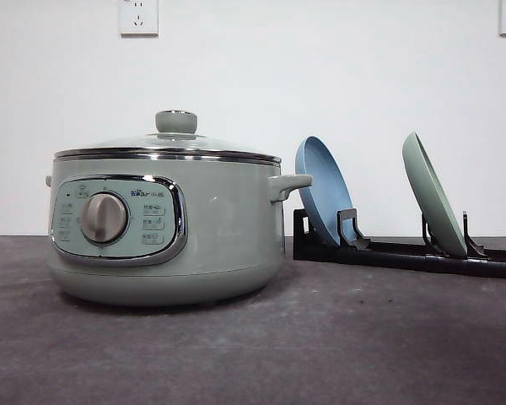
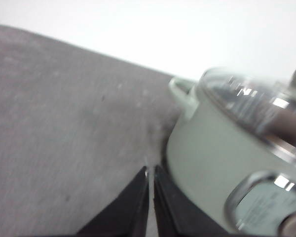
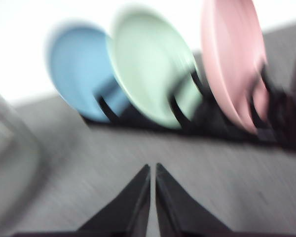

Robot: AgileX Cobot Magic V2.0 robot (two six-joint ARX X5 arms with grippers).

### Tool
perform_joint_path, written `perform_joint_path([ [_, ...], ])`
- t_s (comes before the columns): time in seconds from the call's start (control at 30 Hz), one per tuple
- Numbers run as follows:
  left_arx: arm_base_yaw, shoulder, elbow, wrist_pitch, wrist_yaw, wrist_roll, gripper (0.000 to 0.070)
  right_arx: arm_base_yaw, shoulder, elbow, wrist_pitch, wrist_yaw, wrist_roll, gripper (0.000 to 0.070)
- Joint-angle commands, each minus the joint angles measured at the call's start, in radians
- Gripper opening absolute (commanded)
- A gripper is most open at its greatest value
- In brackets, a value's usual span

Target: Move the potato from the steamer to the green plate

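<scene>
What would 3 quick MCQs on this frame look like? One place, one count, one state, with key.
1. Where is the green plate?
A. flat on the table
B. upright in the black rack
C. on the steamer

2. How many plates stand in the rack in the right wrist view?
A. one
B. two
C. three

3. The steamer is:
A. covered by its glass lid
B. uncovered
C. tipped over

Key: B, it leans in a rack slot; C, blue plate, green and pink plate; A, the lid sits on the rim.
</scene>
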Motion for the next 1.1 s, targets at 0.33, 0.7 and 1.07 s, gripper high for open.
perform_joint_path([
  [0.33, -0.006, 0.245, 0.326, -0.054, 0.041, -0.004, 0.0010, 0.033, 0.156, 0.388, -0.284, -0.055, 0.018, 0.0004],
  [0.7, -0.041, 0.594, 0.699, -0.149, 0.259, 0.006, 0.0010, 0.038, 0.404, 0.711, -0.382, -0.261, -0.093, 0.0004],
  [1.07, -0.146, 0.882, 1.028, -0.336, 0.536, 0.141, 0.0010, 0.164, 0.592, 0.912, -0.430, -0.397, -0.222, 0.0004],
])
